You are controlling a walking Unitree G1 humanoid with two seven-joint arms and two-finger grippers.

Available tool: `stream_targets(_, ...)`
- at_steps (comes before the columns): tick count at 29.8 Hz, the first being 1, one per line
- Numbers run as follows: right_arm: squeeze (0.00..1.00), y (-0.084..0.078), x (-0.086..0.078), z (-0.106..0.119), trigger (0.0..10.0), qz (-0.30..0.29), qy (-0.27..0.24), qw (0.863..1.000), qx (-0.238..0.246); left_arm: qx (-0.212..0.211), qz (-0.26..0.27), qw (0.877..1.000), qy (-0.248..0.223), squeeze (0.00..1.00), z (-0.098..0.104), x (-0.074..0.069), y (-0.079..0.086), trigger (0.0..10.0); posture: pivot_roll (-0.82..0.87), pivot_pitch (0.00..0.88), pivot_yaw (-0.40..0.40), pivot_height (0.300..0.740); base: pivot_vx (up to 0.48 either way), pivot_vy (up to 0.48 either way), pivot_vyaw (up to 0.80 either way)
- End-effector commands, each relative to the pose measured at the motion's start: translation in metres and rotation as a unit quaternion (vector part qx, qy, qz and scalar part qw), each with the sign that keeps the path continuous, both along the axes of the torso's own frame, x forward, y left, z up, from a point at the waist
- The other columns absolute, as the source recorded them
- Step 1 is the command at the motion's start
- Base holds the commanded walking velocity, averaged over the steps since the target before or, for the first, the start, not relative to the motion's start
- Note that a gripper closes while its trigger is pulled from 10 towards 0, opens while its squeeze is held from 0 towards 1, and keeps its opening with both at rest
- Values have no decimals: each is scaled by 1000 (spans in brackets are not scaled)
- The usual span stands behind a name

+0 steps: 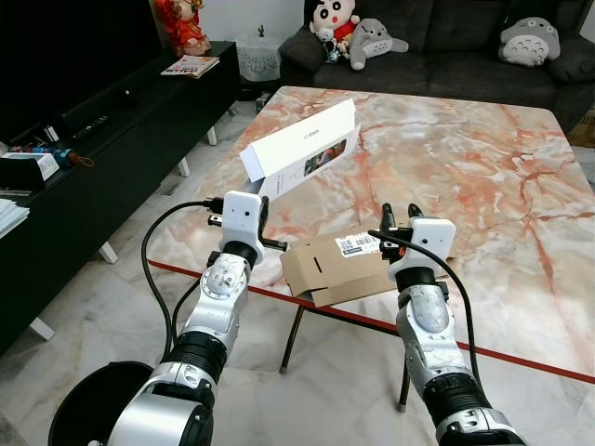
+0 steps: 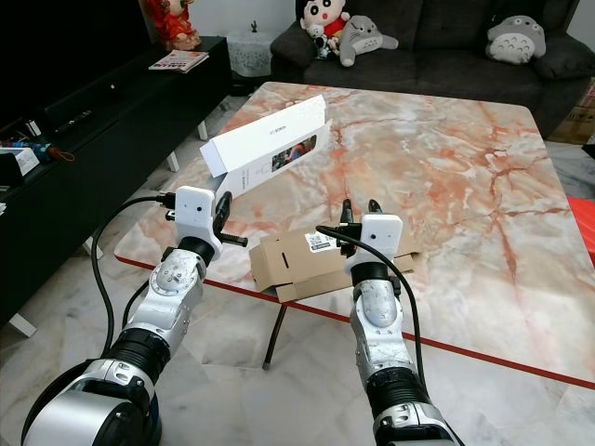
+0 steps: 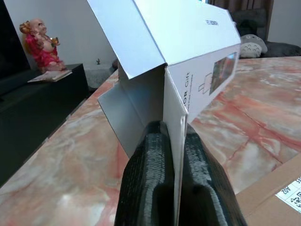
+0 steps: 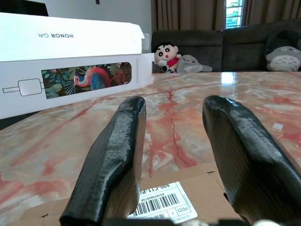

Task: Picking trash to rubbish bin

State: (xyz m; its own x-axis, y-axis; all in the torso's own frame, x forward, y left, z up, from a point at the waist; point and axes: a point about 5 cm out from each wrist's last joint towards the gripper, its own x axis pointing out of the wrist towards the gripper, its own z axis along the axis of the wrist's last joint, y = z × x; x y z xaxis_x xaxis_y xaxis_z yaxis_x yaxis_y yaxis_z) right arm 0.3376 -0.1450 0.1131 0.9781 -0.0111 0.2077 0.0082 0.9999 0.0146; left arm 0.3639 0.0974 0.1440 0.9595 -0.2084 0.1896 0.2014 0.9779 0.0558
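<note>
At about seven o'clock on the floor sits the black rubbish bin (image 1: 88, 404), close by the robot's left side, an easy drop once an arm swings back. Just right of it, the left pincer (image 3: 174, 155) is clenched on a flap of the white gift box (image 1: 299, 149), which tilts up off the marble bench (image 1: 483, 158) toward twelve o'clock; pinching the thin flap looks like the simplest hold on so wide a box. Further right, the flat brown cardboard box (image 1: 335, 265) lies at the bench's near edge, slightly overhanging it. The right pincer (image 4: 174, 155) hovers above that box, fingers spread apart, gripping nothing, seemingly lined up to take it next.
</note>
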Motion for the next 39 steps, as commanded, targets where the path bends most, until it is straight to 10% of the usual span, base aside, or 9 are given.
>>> stream_targets(1, 0, -1, 3, 7, 10000, -6, -13, 1000, 4, 4, 3, 1000, -7, 0, 4, 2, 0, 10000, 155, 0, 63, 740, 0, 0, 0)
stream_targets(39, 0, -8, 2, 6, 10000, -18, -12, 1000, 3, -17, -1, 1000, -18, 0, 7, 1, 0, 10000, 155, 0, 64, 740, 0, 0, 0)
